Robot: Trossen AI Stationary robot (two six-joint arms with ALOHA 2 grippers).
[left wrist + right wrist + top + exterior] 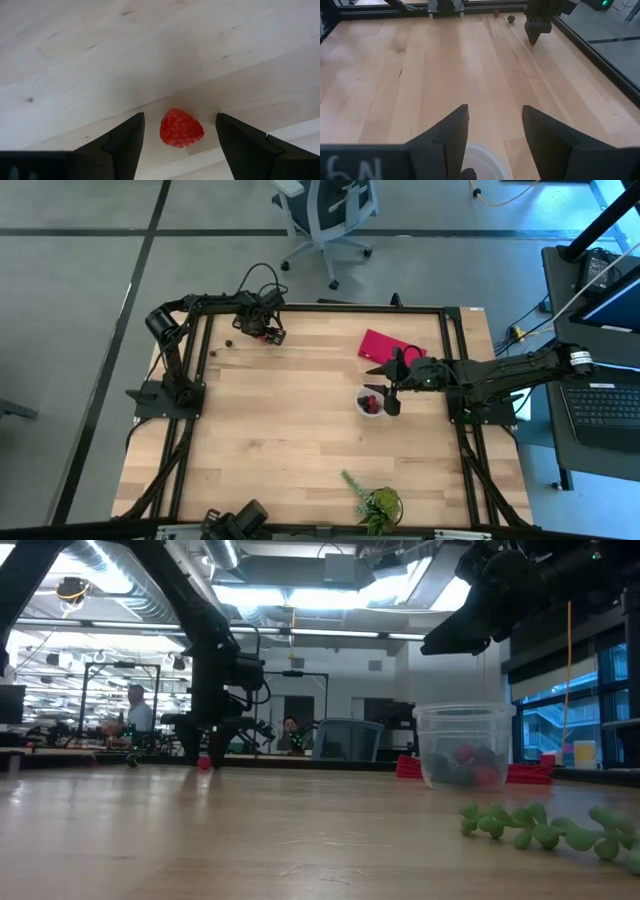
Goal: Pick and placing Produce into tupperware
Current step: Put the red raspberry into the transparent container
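A bright red raspberry [181,128] lies on the table between the fingers of my left gripper [180,116], which is open and stands low on either side of it without touching, near the far edge [270,330]. My right gripper [387,393] is open and hovers just above the clear round tupperware [371,402]. The tupperware [462,745] stands on the table with several red and dark fruits inside. Two more tiny fruits [229,340] [213,352] lie near the far left corner.
A flat red rectangular piece [390,345] lies beyond the tupperware toward the far right. A green leafy plant [375,502] lies at the near edge. A black frame [455,370] borders the table. Bare wood spans the middle [280,420]. People show in the room behind [135,710].
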